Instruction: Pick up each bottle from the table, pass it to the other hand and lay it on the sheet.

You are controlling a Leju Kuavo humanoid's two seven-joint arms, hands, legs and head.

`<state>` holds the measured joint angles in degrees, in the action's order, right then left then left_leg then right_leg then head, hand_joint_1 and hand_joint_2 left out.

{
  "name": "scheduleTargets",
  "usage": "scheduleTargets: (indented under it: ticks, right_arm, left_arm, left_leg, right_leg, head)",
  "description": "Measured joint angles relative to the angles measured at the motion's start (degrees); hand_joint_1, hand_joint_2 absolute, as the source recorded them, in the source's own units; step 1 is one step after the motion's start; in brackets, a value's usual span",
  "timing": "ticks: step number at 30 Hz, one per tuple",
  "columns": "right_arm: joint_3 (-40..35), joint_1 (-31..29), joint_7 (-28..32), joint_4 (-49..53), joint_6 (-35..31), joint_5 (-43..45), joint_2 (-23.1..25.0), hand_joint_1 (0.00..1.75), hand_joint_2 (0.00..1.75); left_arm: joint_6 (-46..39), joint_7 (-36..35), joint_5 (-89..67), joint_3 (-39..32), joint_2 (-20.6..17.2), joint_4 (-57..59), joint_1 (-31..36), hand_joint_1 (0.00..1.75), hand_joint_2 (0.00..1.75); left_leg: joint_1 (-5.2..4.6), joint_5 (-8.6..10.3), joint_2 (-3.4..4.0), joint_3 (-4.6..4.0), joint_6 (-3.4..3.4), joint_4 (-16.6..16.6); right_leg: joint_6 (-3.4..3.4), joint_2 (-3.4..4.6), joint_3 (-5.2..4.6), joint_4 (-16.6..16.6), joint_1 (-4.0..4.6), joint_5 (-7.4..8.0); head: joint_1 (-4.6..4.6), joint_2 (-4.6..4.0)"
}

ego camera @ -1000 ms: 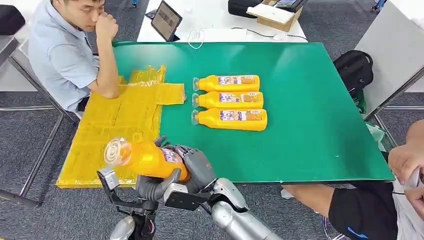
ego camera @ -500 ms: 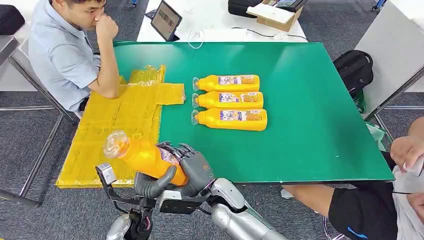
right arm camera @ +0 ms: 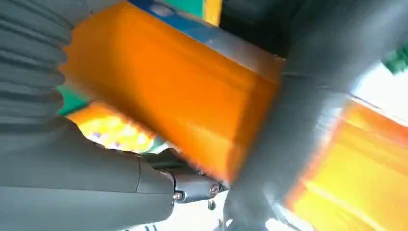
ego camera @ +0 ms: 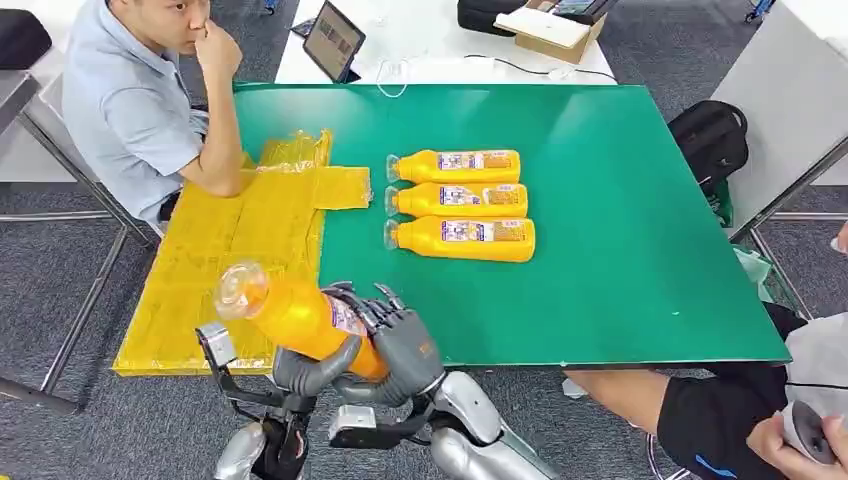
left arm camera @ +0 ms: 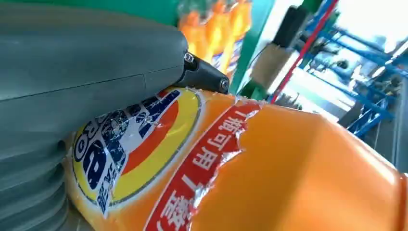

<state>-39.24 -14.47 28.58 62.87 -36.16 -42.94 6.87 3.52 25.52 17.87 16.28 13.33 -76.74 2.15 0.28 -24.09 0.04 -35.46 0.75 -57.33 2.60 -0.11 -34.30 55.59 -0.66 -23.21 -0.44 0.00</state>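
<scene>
The held bottle [ego camera: 300,318] is glossy orange plastic with a clear cap and a shiny printed label (its edge torn and crackled in the left wrist view). The sheet [ego camera: 225,260] is crinkled, shiny yellow film. The desk [ego camera: 620,250] has a smooth, matt green top. The right robot hand [ego camera: 395,345] looks matt grey plastic.

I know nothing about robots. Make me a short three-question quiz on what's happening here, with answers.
1. How many bottles lie on the green table?
2. True or false: the held bottle already rests on the yellow sheet.
3. Which robot hand touches the held bottle: A left only, B right only, C both?

Key
1. Three, side by side.
2. False; it is held in the air near the table's front edge.
3. C; both robot hands are on it.
</scene>
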Motion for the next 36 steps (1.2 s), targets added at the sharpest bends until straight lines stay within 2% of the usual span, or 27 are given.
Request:
scheduleTargets:
  ticks: [4, 8, 11, 16, 20, 22, 26, 30, 36]
  right_arm:
    - [1.7, 5.3, 5.2, 10.2, -3.6, -8.9, -0.4, 0.00, 0.00]
    - [5.6, 8.6, 8.2, 16.6, -3.6, -11.9, 0.4, 0.00, 0.00]
    - [8.3, 10.1, 9.0, 18.3, -3.6, -9.7, 0.7, 0.00, 0.00]
    - [9.3, 10.6, 8.4, 18.6, -3.6, 1.4, 0.2, 0.00, 0.00]
    - [9.3, 11.3, 8.0, 18.7, -3.6, 3.3, -0.9, 0.00, 0.00]
    - [9.3, 11.4, 7.6, 18.9, -3.6, 3.5, -1.3, 0.00, 0.00]
    - [9.3, 11.5, 6.3, 18.9, -3.4, 3.6, -2.0, 0.00, 0.00]
    - [9.3, 12.1, 6.0, 19.1, -2.5, 3.4, -2.7, 0.00, 0.00]
    - [9.3, 12.9, 5.5, 19.4, -1.6, 3.5, -3.3, 0.00, 0.00]
  left_arm:
    - [-12.3, 2.3, -9.0, -3.7, -1.2, 1.9, 4.3, 1.75, 1.75]
    - [-16.0, 2.3, -14.8, -7.1, -2.9, 6.0, 9.1, 1.75, 1.75]
    - [-15.8, 2.3, -15.6, -9.6, -3.7, 8.9, 12.2, 1.75, 1.75]
    - [-13.9, 1.5, -15.2, -11.5, -4.5, 11.9, 14.4, 1.75, 1.75]
    - [-27.4, 2.4, -32.3, -11.1, -6.0, 15.1, 16.9, 1.75, 1.75]
    - [-31.0, 1.7, -39.0, -10.5, -6.7, 16.8, 17.9, 1.75, 1.75]
    - [-32.7, -4.9, -52.6, -8.0, -8.8, 22.5, 21.4, 1.75, 1.75]
    - [-31.0, -12.9, -69.7, -4.0, -11.7, 31.9, 27.1, 1.75, 1.75]
    - [-27.0, -16.8, -75.7, -1.3, -13.6, 41.1, 32.6, 1.75, 1.75]
  left_leg:
    - [0.00, -0.02, 0.04, 0.04, -0.06, 0.0]
    - [0.09, 0.02, -0.17, 0.03, -0.07, 0.0]
    - [0.07, 0.04, -0.16, 0.03, -0.04, 0.0]
    - [0.01, 0.05, -0.16, 0.02, -0.01, 0.0]
    - [0.01, 0.04, -0.17, 0.02, -0.01, 0.0]
    - [0.02, 0.04, -0.17, 0.02, -0.01, 0.0]
    - [0.03, 0.05, -0.16, 0.02, -0.02, 0.0]
    - [0.03, 0.08, -0.14, 0.03, -0.04, 0.0]
    - [0.02, 0.08, -0.13, 0.01, -0.03, 0.0]
  right_leg:
    - [-0.02, 0.01, -0.04, 0.0, 0.03, -0.01]
    - [-0.06, -0.17, 0.04, 0.1, 0.06, -0.06]
    - [-0.05, -0.16, 0.04, 0.1, 0.04, -0.04]
    - [-0.05, -0.17, 0.04, 0.1, 0.00, -0.04]
    - [-0.04, -0.17, 0.02, 0.1, 0.01, -0.04]
    - [-0.05, -0.17, 0.01, 0.1, 0.01, -0.05]
    - [-0.05, -0.16, 0.00, 0.1, 0.02, -0.05]
    - [-0.05, -0.16, 0.03, 0.1, 0.02, -0.03]
    - [-0.03, -0.16, 0.02, 0.1, 0.01, -0.02]
  head:
    - [-0.11, 0.00]
    - [-0.06, 0.00]
    - [-0.06, 0.00]
    - [-0.02, 0.00]
    - [-0.04, 0.00]
    - [-0.04, 0.00]
    - [-0.06, 0.00]
    - [-0.06, 0.00]
    - [-0.04, 0.00]
